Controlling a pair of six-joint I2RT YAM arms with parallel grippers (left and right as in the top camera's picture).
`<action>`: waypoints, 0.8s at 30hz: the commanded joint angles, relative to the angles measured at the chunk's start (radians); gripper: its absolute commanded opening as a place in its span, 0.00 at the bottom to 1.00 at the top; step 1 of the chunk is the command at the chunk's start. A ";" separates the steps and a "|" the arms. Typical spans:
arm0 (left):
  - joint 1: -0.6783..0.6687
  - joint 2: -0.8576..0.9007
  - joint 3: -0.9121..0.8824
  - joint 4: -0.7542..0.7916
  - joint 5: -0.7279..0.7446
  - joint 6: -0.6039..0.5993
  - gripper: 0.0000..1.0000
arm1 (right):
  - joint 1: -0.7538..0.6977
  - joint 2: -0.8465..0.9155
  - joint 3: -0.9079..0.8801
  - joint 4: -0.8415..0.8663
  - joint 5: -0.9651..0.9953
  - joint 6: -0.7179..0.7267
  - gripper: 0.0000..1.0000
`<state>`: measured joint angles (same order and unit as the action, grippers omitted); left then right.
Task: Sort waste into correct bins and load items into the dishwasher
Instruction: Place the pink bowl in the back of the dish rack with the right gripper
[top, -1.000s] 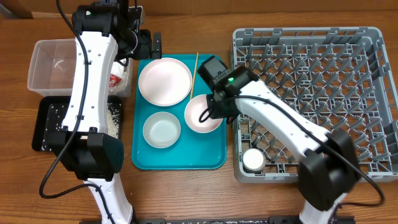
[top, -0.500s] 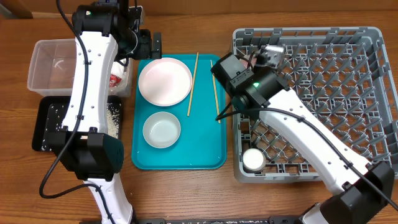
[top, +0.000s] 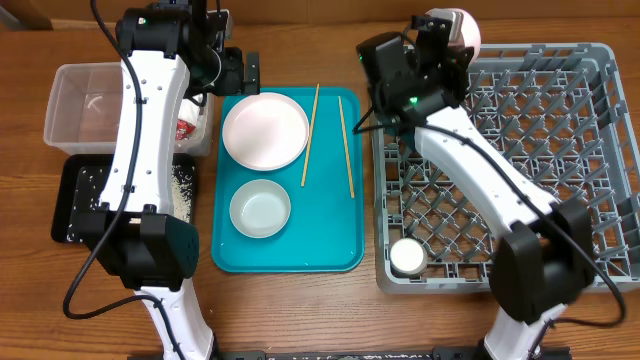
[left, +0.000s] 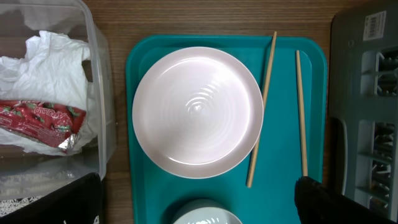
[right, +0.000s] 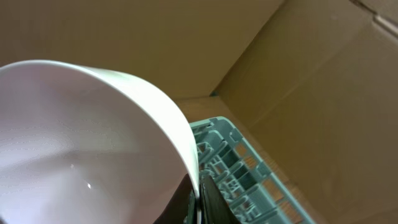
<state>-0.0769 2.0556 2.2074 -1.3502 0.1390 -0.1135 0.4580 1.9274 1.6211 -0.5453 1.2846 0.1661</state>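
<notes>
A white round bowl (top: 458, 27) is held tilted by the right gripper (top: 437, 38) at the rear edge of the large square grey plastic dish rack (top: 560, 130), near its left corner. The jaws appear clamped on the bowl's rim, though the wrist view shows the grip only partly. The left gripper (top: 244, 72) is positioned above the flat teal tray (top: 330, 235), jaws spread wide with nothing between them. On the tray lie a white round plate (top: 265, 130), a pale grey-green bowl (top: 260, 208) and two thin wooden chopsticks (top: 311, 135). A small white cup (top: 407, 257) stands in the rack's front left corner.
</notes>
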 joint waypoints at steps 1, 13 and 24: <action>-0.002 -0.006 0.020 0.001 0.008 -0.006 1.00 | -0.010 0.068 0.013 0.077 0.030 -0.317 0.04; -0.002 -0.006 0.020 0.001 0.008 -0.006 1.00 | 0.022 0.217 0.006 0.061 -0.007 -0.350 0.04; -0.002 -0.006 0.020 0.001 0.008 -0.006 1.00 | 0.132 0.217 0.006 0.033 -0.007 -0.350 0.59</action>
<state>-0.0769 2.0556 2.2074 -1.3502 0.1387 -0.1135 0.5636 2.1231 1.6211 -0.5076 1.2961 -0.1864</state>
